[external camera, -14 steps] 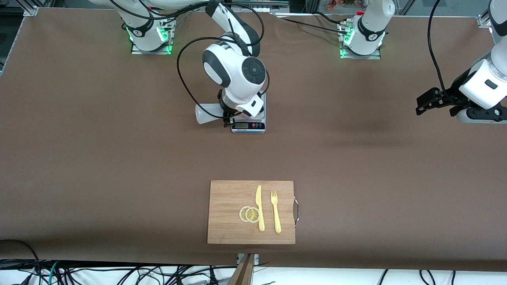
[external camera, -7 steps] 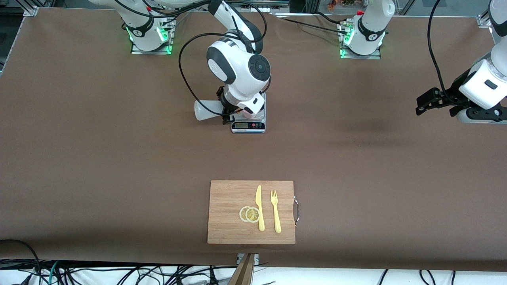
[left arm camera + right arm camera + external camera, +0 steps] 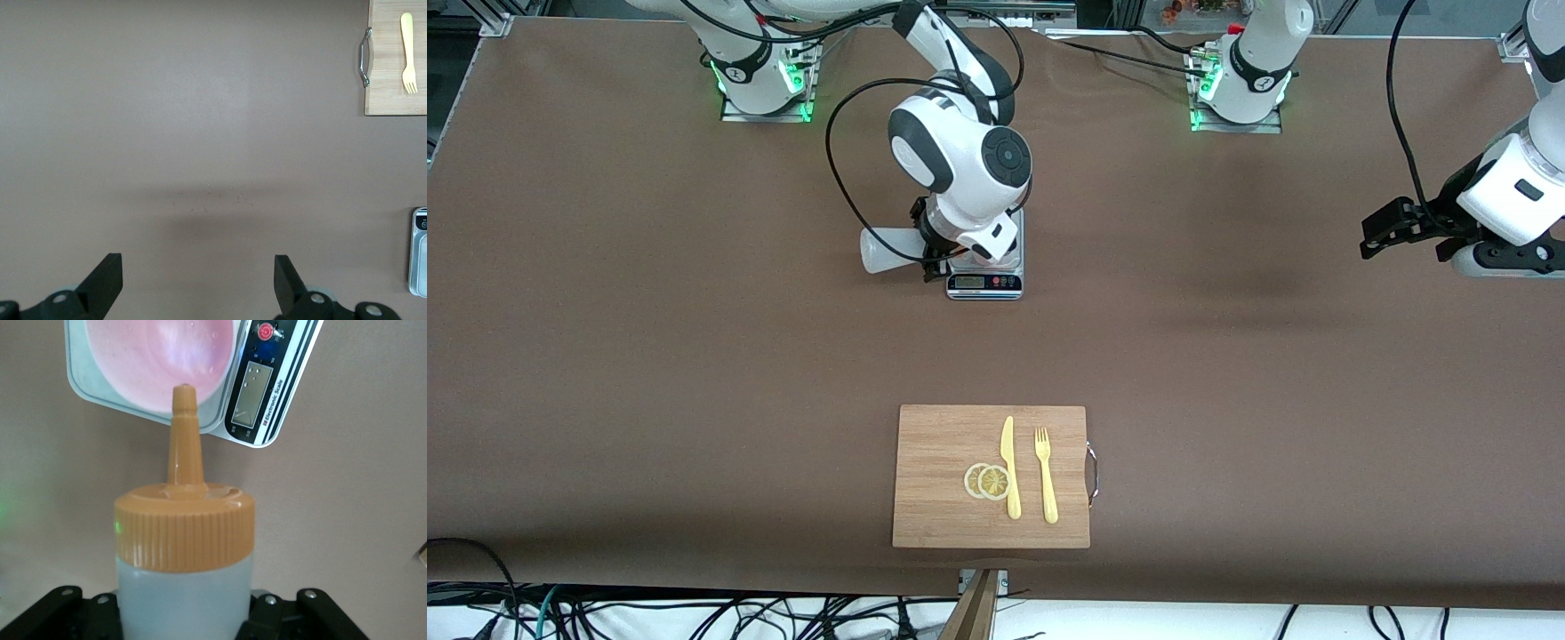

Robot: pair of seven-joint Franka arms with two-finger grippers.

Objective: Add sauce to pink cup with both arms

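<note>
Right tool (image 3: 183, 613) pinches sauce (image 3: 183, 540), nozzle over pink cup (image 3: 157, 360); misaim risks spilling on scale (image 3: 985, 267). Left tool (image 3: 200, 293) spread, waiting.

The right arm's wrist hides most of the pink cup (image 3: 985, 255) and the scale (image 3: 985, 283).

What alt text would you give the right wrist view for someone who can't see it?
The right end effector grips the sauce bottle, its orange nozzle aimed at the pink cup on a scale that rests on the brown table. No sauce is seen leaving the nozzle.
</note>
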